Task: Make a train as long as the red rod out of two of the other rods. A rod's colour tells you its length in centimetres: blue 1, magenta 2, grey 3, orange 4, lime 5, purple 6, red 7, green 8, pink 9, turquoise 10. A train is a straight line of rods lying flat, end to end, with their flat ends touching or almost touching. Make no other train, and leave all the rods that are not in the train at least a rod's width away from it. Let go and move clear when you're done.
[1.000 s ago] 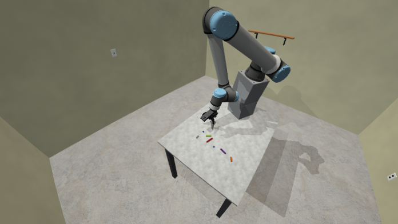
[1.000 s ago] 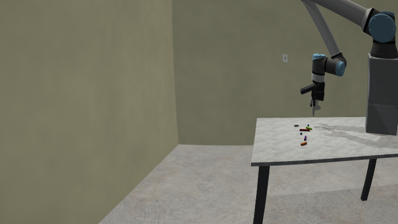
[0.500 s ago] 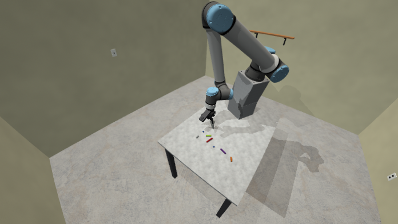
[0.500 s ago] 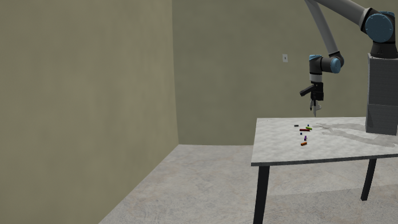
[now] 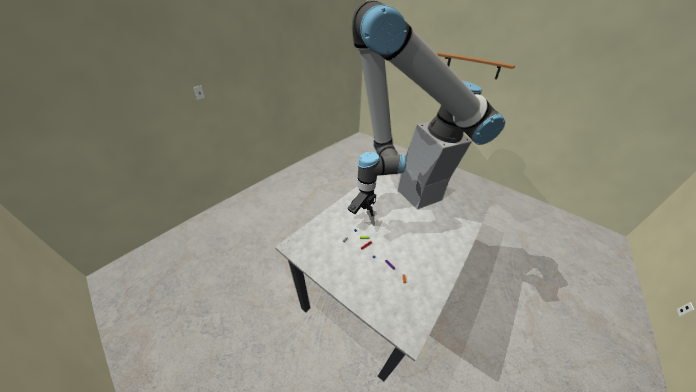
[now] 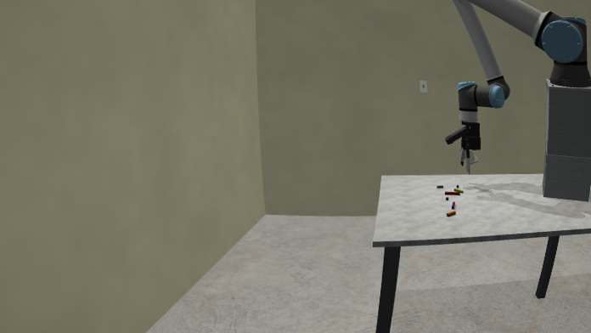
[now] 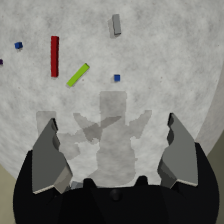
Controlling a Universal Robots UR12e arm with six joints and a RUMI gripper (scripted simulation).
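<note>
Seven rods lay apart on the table (image 5: 330, 280) (image 6: 408, 231). Red rod (image 5: 366, 245) (image 6: 452, 193) (image 7: 55, 56): near the lime rod (image 5: 365, 237) (image 6: 458, 190) (image 7: 78, 75), not touching. Grey rod (image 5: 345, 239) (image 6: 440, 187) (image 7: 116, 24) and one blue rod (image 5: 355, 230) (image 6: 458, 186) (image 7: 117, 78) lay on lime's far side from red in the wrist view. Second blue rod (image 5: 374, 257) (image 6: 447, 199) (image 7: 18, 45): between red and the purple rod (image 5: 390, 264) (image 6: 453, 205) (image 7: 1, 62). Orange rod (image 5: 404, 278) (image 6: 451, 214): beyond purple. Gripper (image 5: 371, 220) (image 6: 465, 167) (image 7: 112, 116) hung above the table, jaws wide open, nothing held.

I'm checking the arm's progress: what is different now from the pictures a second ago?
The wrist above the gripper has swung from a tilt to nearly upright. Nothing was visibly taken hold of or let go. The rods stayed where they lay, and the gripper is open above the table.
</note>
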